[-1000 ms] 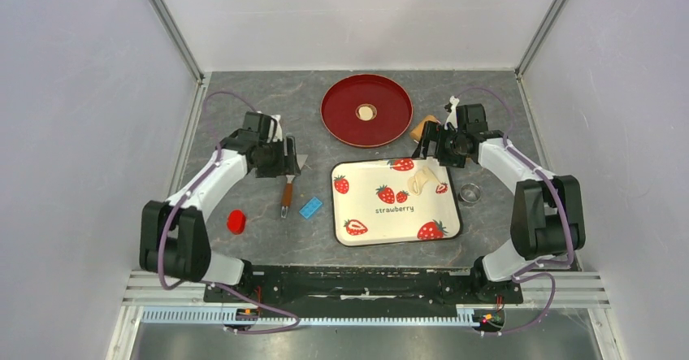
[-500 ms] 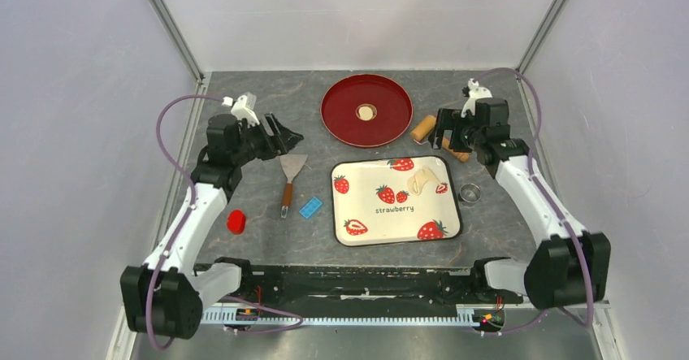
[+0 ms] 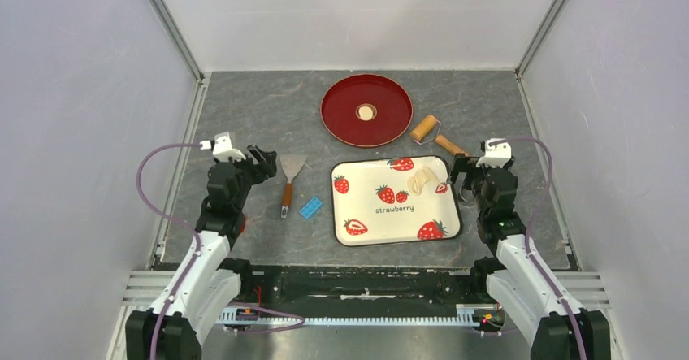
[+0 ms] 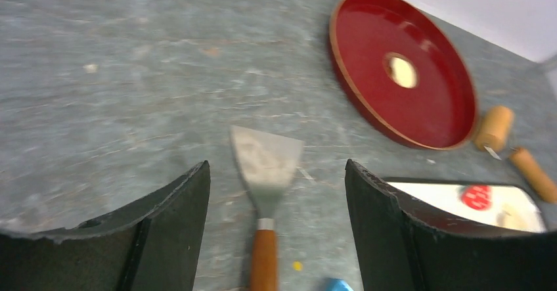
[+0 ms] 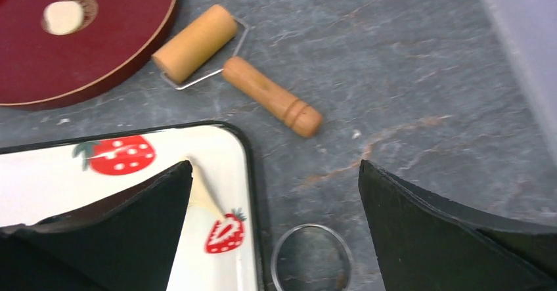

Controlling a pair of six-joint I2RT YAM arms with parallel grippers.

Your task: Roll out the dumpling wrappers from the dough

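A ragged pale dough scrap (image 3: 419, 181) lies at the upper right of the strawberry tray (image 3: 357, 230); it also shows in the right wrist view (image 5: 200, 196). One round dumpling wrapper (image 3: 366, 113) sits in the middle of the red plate (image 3: 341, 124), also seen in both wrist views (image 4: 401, 71) (image 5: 64, 16). The wooden roller (image 3: 439, 135) lies on the table beyond the tray. My left gripper (image 3: 262, 158) is open and empty, just left of the scraper (image 4: 264, 265). My right gripper (image 3: 461, 173) is open and empty over the metal ring cutter (image 5: 312, 226) by the tray's right edge.
The scraper (image 3: 288, 183) lies left of the tray with a small blue piece (image 3: 310, 207) beside it. A red object (image 3: 240, 223) is mostly hidden under my left arm. White walls close in the table on three sides.
Both arms have drawn back toward the near edge. My right gripper moved from the roller to above the ring cutter. My left gripper moved up and left, just left of the scraper.
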